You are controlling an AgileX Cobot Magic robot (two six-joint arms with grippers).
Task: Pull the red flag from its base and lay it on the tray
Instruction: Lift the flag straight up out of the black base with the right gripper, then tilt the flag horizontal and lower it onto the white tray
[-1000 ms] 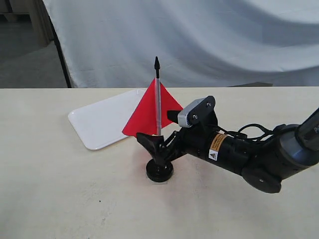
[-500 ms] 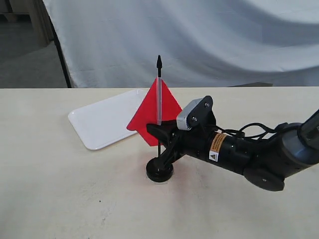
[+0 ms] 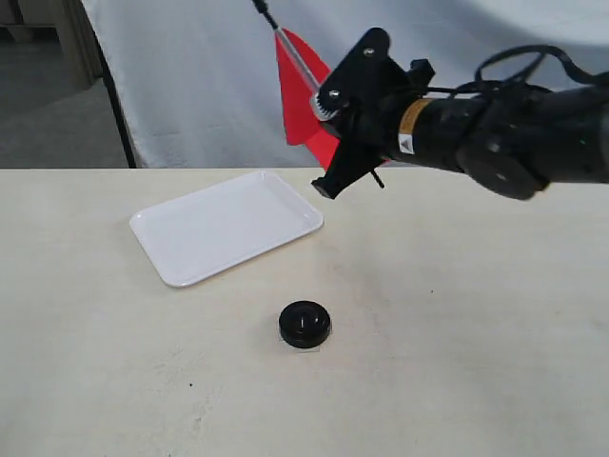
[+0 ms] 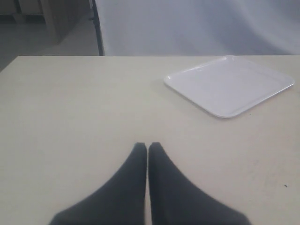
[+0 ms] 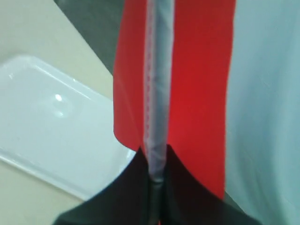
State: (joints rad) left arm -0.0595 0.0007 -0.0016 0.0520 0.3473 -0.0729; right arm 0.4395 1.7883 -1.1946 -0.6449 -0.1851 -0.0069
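Note:
My right gripper is shut on the pole of the red flag and holds it high in the air, tilted, behind the tray's right end. The wrist view shows the white sleeve and red cloth rising from between the closed fingers of my right gripper, with the tray below. The black base sits alone on the table, its centre hole bare. The white tray lies flat to the base's upper left. My left gripper is shut and holds nothing, hovering over bare table short of the tray.
A white cloth backdrop hangs behind the table's far edge. A dark stand leg shows at the backdrop's left side. The cream table stretches around the base.
The right gripper has lifted the flag up and out of the base, swinging it high and tilting the pole. The base stays in place, now without the flag.

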